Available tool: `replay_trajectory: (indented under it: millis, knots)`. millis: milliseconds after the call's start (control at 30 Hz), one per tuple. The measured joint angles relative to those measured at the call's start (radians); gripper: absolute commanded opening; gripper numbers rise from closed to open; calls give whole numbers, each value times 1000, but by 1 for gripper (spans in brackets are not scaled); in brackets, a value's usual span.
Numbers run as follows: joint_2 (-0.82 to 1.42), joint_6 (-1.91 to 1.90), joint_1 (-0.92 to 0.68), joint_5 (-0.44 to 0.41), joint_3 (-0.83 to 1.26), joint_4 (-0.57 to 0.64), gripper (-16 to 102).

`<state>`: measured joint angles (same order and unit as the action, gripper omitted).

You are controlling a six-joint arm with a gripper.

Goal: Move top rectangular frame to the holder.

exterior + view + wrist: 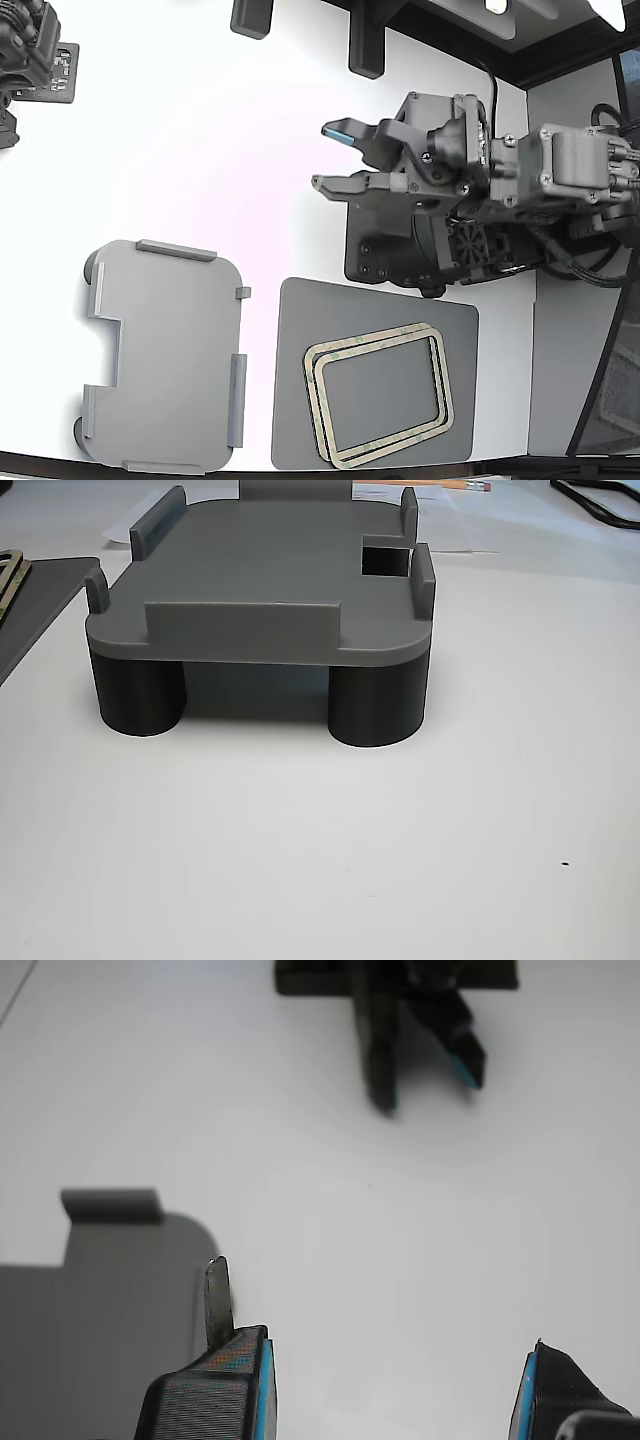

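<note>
The hand (395,1390) hangs open and empty over bare bench (200,150), so reaching the top rectangular frame (378,395) likely comes next.

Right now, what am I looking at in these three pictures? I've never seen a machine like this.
It is a robot arm with a two-fingered claw, seen by three cameras. The exterior view looks straight down on a white table. The arm comes in from that view's right, and its claw is open and holds nothing, over bare table.

On a dark mat lie two thin tan frames, stacked slightly askew; the top frame is the one to be moved. To the exterior view's left of the mat stands the holder, a light grey tray with raised tabs, nothing on it yet.

The wrist view rides on the arm: the blue-edged fingertips frame the table below. The other view sits low on the table, showing the holder standing on round feet.
</note>
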<state>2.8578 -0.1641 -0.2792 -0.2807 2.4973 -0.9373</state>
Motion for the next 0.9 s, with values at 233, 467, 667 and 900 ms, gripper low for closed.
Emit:
replay_trajectory:
  millis: [233,467,667,900]
  knots:
    - [-342,-152,-221,0,-261,-173,81]
    - [-669,-367,-437,-100,-505,-374,100]
    - [-746,-540,-621,-77,-488,-437,100]
    - [-787,-726,-831,-2,-463,-485,100]
